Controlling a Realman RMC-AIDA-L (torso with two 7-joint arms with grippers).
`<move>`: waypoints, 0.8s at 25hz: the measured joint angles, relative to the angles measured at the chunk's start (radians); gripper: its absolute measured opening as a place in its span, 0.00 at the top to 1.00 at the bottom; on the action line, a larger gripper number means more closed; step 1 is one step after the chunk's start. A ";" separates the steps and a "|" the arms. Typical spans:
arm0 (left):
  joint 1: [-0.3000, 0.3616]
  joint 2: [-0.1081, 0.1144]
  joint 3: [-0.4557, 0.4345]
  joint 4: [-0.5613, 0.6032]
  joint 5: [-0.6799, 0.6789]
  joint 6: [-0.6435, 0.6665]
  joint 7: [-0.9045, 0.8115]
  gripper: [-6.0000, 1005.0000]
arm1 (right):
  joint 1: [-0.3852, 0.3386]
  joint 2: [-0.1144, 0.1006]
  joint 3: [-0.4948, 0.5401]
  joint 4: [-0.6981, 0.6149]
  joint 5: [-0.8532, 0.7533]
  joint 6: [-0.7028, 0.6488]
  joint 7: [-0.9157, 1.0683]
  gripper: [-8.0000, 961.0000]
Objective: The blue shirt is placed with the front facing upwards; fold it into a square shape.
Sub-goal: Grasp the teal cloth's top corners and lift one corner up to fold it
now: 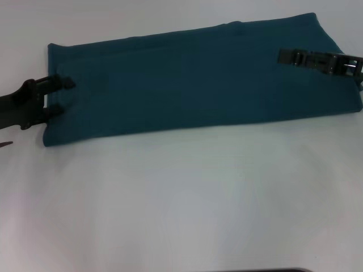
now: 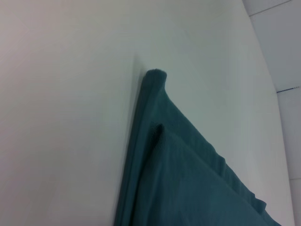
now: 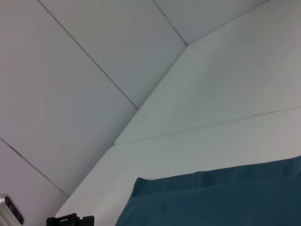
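Two claws are at the blue shirt (image 1: 198,79), one at each short end. The shirt lies on the white bench (image 1: 181,198) as a long, narrow band with its plain teal side up, running from the left edge of the head view across the upper half of the frame to the upper right, slightly tilted so the right end sits higher. No letters or label show on it.

The left claw (image 1: 58,96) sits at the middle left of the head view, its two black fingers (image 1: 63,83) spread apart and reaching over the shirt's left edge, one near the upper corner and one lower down. The fingers do not pinch the cloth. The left wrist view shows a folded corner of the shirt (image 2: 155,80) standing up a little from the bench, with stacked layers of cloth below it.

The right claw (image 1: 286,56) lies flat over the shirt near the upper right of the head view, pointing toward the left; whether it is open or closed cannot be told. The right wrist view shows the shirt's edge (image 3: 211,197) along the bottom of the frame.
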 joint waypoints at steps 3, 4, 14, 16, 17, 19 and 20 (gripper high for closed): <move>0.001 0.002 0.002 0.002 0.008 -0.006 -0.001 0.18 | 0.001 -0.001 0.000 0.000 0.000 0.000 0.000 0.10; 0.001 0.002 0.002 0.003 0.011 -0.009 -0.001 0.18 | 0.001 -0.001 0.000 0.000 0.000 0.000 0.000 0.10; -0.004 0.044 -0.010 -0.054 -0.009 0.077 -0.026 0.18 | 0.003 -0.014 -0.008 0.002 -0.006 0.000 0.029 0.10; -0.017 0.081 0.010 -0.062 0.005 0.106 -0.058 0.18 | 0.004 -0.019 -0.010 0.002 -0.007 0.000 0.040 0.10; -0.025 0.099 0.024 -0.063 0.018 0.111 -0.076 0.18 | 0.004 -0.020 -0.010 0.003 -0.008 0.000 0.047 0.10; -0.042 0.131 0.057 -0.064 0.046 0.118 -0.112 0.18 | 0.005 -0.025 -0.010 0.003 -0.018 0.002 0.070 0.10; -0.053 0.146 0.072 -0.068 0.059 0.123 -0.131 0.18 | 0.007 -0.029 -0.010 0.001 -0.032 0.005 0.098 0.10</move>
